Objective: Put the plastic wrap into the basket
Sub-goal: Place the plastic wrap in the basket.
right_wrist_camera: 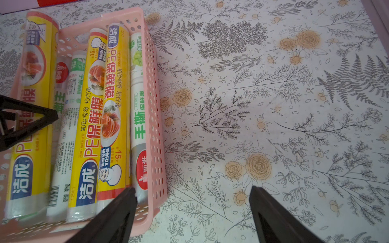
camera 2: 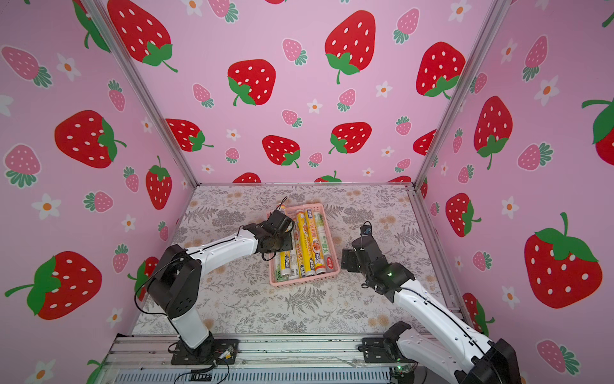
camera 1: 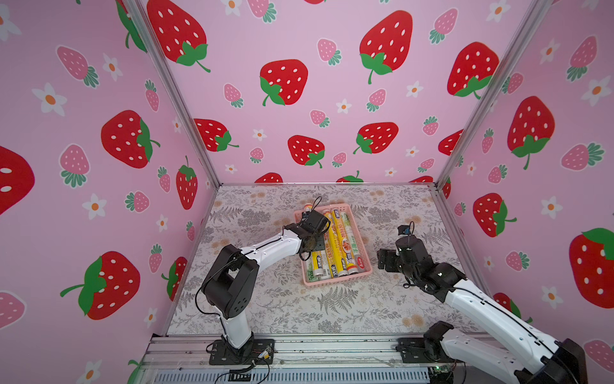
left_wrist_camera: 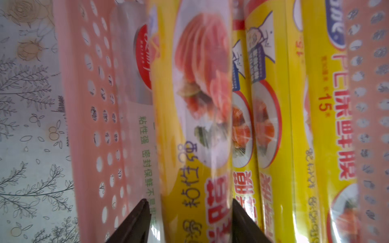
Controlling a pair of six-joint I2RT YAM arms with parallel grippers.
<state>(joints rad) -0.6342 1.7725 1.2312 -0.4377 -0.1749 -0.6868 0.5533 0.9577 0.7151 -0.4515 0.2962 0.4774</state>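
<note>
The pale-pink basket (camera 1: pixel 337 282) (camera 2: pixel 304 282) (right_wrist_camera: pixel 155 126) lies mid-table with several rolls of plastic wrap (camera 1: pixel 339 246) (right_wrist_camera: pixel 109 105) lengthwise in it, some yellow, some white with green print (right_wrist_camera: pixel 139 117). My left gripper (camera 1: pixel 317 244) (camera 2: pixel 287 242) (left_wrist_camera: pixel 189 203) hangs over the basket's left side. Its two fingers sit against the sides of a yellow roll (left_wrist_camera: pixel 200 84) (right_wrist_camera: pixel 35 63). That roll's far end (camera 1: pixel 309 208) pokes past the basket's far left corner. My right gripper (camera 1: pixel 385 261) (camera 2: pixel 349 262) (right_wrist_camera: pixel 192 189) stands open just right of the basket's near right corner, with only tablecloth between its fingers.
The perforated basket wall (left_wrist_camera: pixel 92 105) runs close beside the held roll. Strawberry-print walls enclose the table on three sides. Floral tablecloth (right_wrist_camera: pixel 273 105) stretches to the right of the basket.
</note>
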